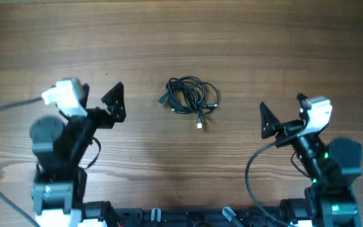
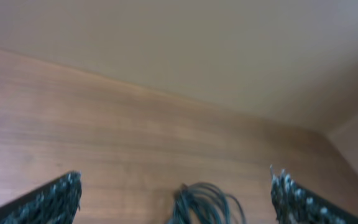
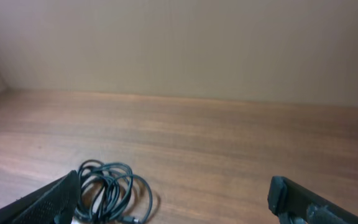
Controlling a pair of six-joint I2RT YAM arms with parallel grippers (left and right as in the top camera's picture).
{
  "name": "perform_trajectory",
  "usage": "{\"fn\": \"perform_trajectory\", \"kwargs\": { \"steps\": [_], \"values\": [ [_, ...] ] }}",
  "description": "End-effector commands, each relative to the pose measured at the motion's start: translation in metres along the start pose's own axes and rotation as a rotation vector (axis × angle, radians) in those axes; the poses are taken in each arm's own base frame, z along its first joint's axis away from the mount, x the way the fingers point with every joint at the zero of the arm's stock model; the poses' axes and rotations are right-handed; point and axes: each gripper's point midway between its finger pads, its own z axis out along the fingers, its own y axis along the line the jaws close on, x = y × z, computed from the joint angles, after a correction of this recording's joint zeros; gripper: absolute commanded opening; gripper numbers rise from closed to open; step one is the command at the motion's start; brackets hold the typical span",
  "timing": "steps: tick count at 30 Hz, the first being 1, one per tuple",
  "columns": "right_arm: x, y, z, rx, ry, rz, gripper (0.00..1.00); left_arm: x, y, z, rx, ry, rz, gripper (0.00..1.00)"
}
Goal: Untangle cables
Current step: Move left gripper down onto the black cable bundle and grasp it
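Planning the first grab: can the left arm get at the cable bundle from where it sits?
Probably yes. The left tool is open and faces the cables across the table; nothing lies between them, and the bundle sits centred low in its wrist view.

The brown wood-grain desk (image 1: 244, 38) carries one tangled coil of thin black cables (image 1: 189, 96) near its middle.

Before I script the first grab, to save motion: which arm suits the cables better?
Left, slightly. Both claws are open; the left claw has the cables centred ahead, the right claw has them off-centre.
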Motion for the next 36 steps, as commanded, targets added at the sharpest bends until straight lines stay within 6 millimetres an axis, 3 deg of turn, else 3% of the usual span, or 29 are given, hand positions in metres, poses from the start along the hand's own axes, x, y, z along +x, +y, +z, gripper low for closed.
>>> {"fn": "perform_trajectory", "kwargs": {
  "steps": [1, 4, 9, 13, 16, 19, 25, 28, 36],
  "values": [
    [-0.03, 0.006, 0.005, -0.034, 0.025, 0.003, 1.0, -0.03, -0.027, 0.014, 0.082, 0.095, -0.022, 1.0],
    [-0.042, 0.01, 0.015, -0.068, 0.083, 0.023, 1.0, -0.036, -0.032, 0.028, 0.077, 0.197, -0.052, 1.0],
    [-0.058, 0.021, 0.042, -0.169, 0.237, 0.059, 1.0, -0.028, -0.061, 0.061, 0.106, 0.398, -0.06, 1.0],
    [-0.053, 0.032, 0.062, -0.288, 0.321, 0.047, 1.0, -0.009, -0.064, 0.082, 0.119, 0.462, -0.099, 1.0],
    [-0.036, 0.034, 0.074, -0.316, 0.391, 0.147, 1.0, 0.005, -0.068, 0.089, 0.146, 0.525, -0.181, 1.0],
    [-0.022, 0.039, 0.083, -0.345, 0.464, 0.306, 1.0, 0.037, -0.062, 0.111, 0.082, 0.605, -0.184, 0.9],
    [0.001, 0.034, 0.098, -0.334, 0.538, 0.344, 1.0, 0.12, -0.047, 0.157, -0.198, 0.717, -0.198, 0.8],
    [0.007, 0.032, 0.102, -0.332, 0.556, 0.353, 1.0, 0.166, -0.03, 0.185, -0.343, 0.734, -0.199, 0.63],
    [0.01, 0.031, 0.103, -0.322, 0.569, 0.375, 1.0, 0.185, -0.028, 0.202, -0.358, 0.726, -0.238, 0.51]
  ]
}}
